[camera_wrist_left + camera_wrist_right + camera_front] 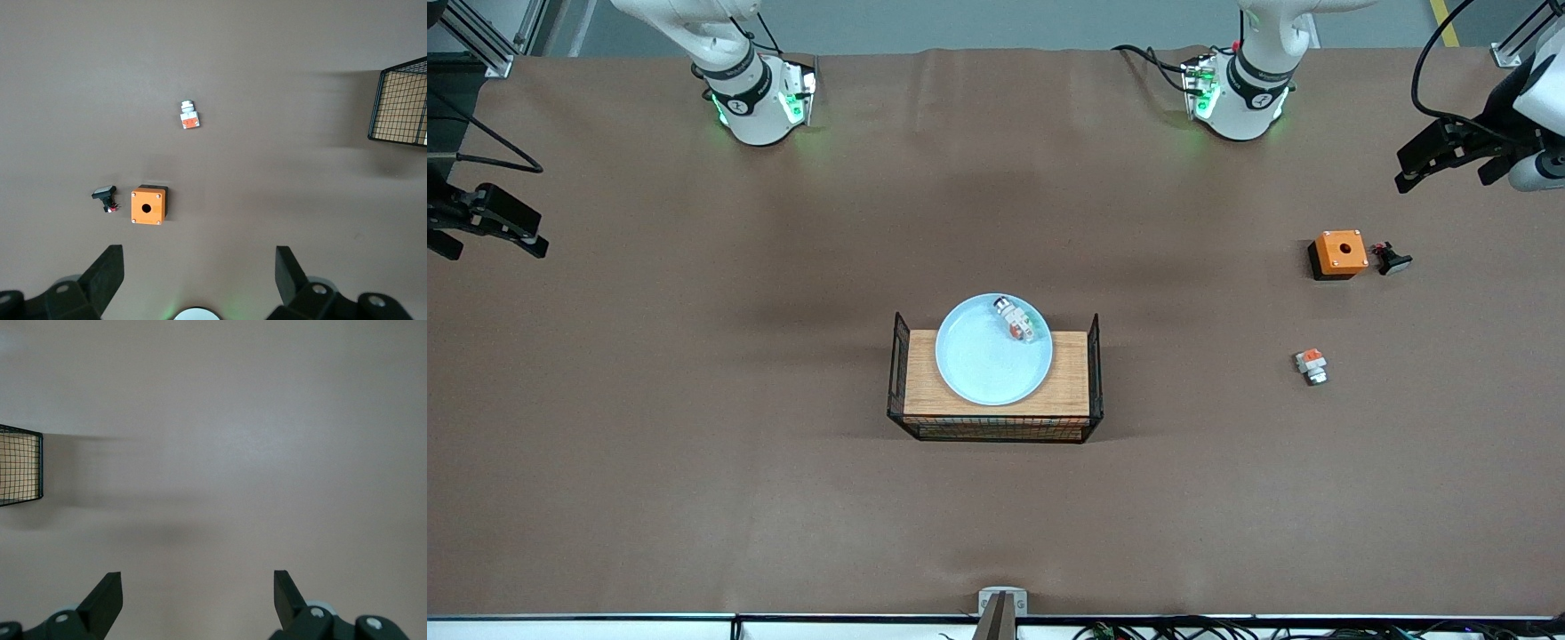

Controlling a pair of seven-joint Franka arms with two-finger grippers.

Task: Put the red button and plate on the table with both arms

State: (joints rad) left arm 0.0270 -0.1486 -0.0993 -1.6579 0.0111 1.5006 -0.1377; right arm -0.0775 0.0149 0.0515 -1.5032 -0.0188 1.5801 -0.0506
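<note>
Surface: wide table (pixel 694 498) under a plain brown matte sheet, both arm bases standing along its farthest edge from the front camera.
Rack: small black wire rack with a wooden top (pixel 925 391) in the middle of the table, between the two arms' ends.
Plate: round pale blue shallow plate with a raised rim (pixel 983 364), lying flat on the rack's wooden top and covering most of its depth.
Red button: small elongated white-and-grey part with an orange-red middle (pixel 1015 320), lying on its side inside the plate, against the rim farthest from the front camera.
Other parts: toward the left arm's end lie an orange box with a hole in its lid (pixel 1338 253), a black push-button with a pale cap (pixel 1392 260) just beside it, and, nearer the front camera, a squat white piece with an orange top (pixel 1312 364).
Left gripper: left gripper (pixel 199 270) up over the table's left-arm end, jaws spread wide, holding nothing.
Right gripper: right gripper (pixel 197 590) over bare sheet at the right arm's end, jaws wide apart, empty.
Handling: the plate looks stiff, smooth and likely slippery; pinching its raised rim seems the only hold. The button looks light and may roll; grasp it across its narrow body.
Stage: nothing lifted yet.
</note>
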